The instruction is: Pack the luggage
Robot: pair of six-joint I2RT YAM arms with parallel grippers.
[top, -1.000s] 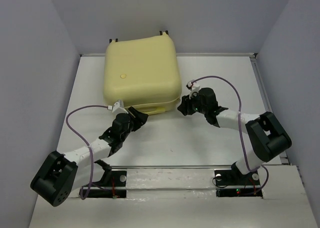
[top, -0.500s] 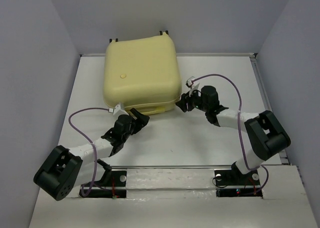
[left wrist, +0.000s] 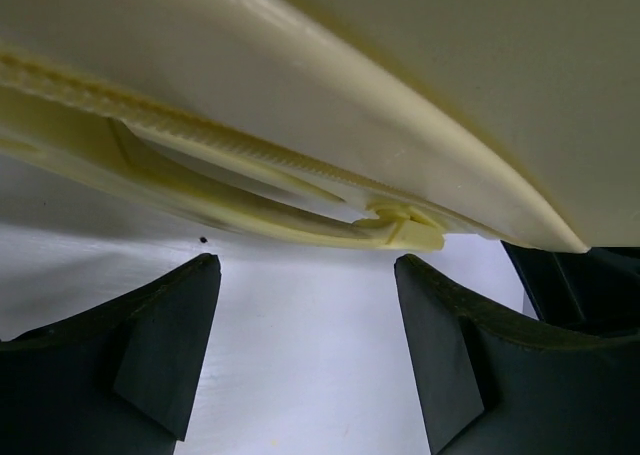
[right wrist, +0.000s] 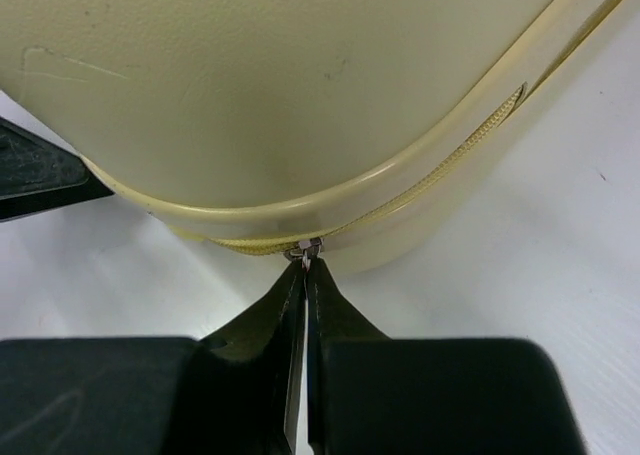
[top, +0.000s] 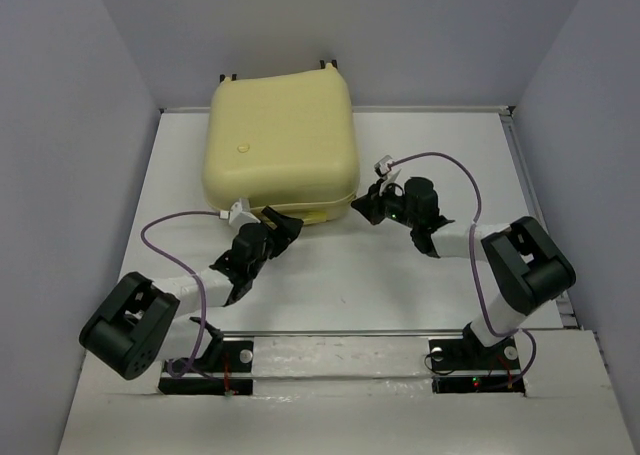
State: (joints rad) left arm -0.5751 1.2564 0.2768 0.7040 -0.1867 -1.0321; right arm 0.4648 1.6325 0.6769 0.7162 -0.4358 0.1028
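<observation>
From above, the luggage is a pale yellow hard shell, a rounded square lying flat and closed on the far left-centre part of the white tabletop. A small round mark sits on its upper face. Being nearly square, it has no clear long axis. The edge with small dark fittings faces the back wall and the seamed edge faces the arms, the whole body turned slightly off square. The left tool is at the near edge of the shell and the right tool at its near right corner. In the left wrist view the luggage fills the top, its zipper running along the seam above a moulded cream strip. The left tool is released, its dark fingers spread wide over bare tabletop just short of the shell. In the right wrist view the rounded corner of the luggage curves overhead. The right tool is clenched, its tips pinched on the small metal zipper pull at the seam.
</observation>
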